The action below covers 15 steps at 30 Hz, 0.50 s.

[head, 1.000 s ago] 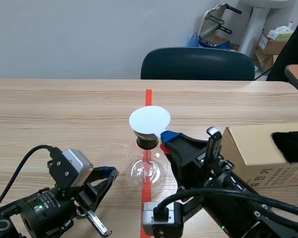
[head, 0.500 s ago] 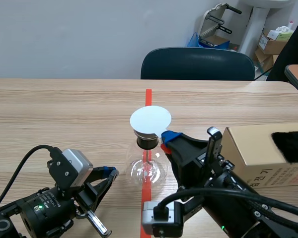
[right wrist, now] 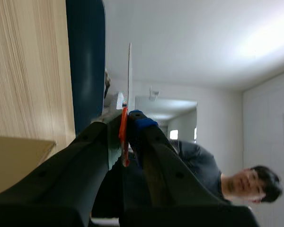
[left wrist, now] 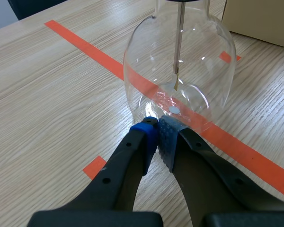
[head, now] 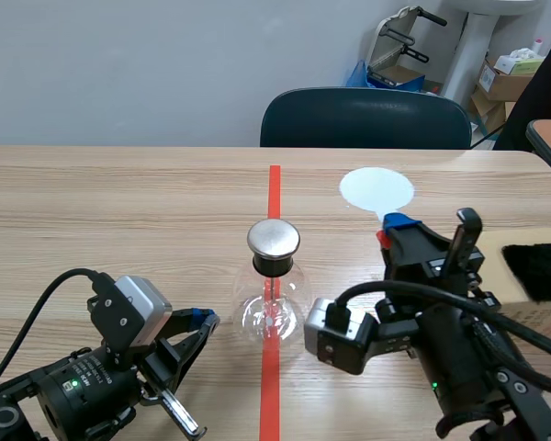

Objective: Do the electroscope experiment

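The left gripper (left wrist: 158,132) lies low, its fingers closed on nothing, tips just at the foot of the flask (head: 271,312). The flask stands upright on the tape line, its rod vertical and its metal cap (head: 274,238) facing up, uncovered. Well to the right, the right gripper (head: 397,223) pinches the red handle of the white disc (head: 376,188), which it holds raised with the face near level. The step in hand is probably taking the disc away from the flask. The next move calls for carrying it farther from the cap without nudging the glass.
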{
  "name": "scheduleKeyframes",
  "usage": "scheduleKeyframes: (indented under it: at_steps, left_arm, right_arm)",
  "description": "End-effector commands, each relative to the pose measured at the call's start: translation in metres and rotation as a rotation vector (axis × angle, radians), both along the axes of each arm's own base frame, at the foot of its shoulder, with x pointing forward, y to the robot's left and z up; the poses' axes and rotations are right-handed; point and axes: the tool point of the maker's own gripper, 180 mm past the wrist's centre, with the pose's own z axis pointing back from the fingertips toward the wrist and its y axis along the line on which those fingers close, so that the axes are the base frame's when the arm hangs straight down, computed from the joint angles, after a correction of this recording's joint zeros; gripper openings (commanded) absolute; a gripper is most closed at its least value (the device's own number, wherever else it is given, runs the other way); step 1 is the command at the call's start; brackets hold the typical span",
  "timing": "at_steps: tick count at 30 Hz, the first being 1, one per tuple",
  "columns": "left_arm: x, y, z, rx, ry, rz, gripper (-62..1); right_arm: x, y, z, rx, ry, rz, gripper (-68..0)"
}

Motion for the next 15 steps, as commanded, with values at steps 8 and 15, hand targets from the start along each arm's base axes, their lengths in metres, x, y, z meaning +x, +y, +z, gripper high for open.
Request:
scheduleKeyframes:
  at_steps: [8, 15]
  left_arm:
    - [0.003, -0.003, 0.007, -0.024, -0.019, 0.001, -58.2]
    - [0.003, -0.003, 0.007, -0.024, -0.019, 0.001, -58.2]
  right_arm:
    - [0.008, -0.037, 0.016, 0.021, -0.059, -0.206, -65.6]
    - [0.008, -0.051, 0.017, 0.025, -0.065, -0.281, -65.6]
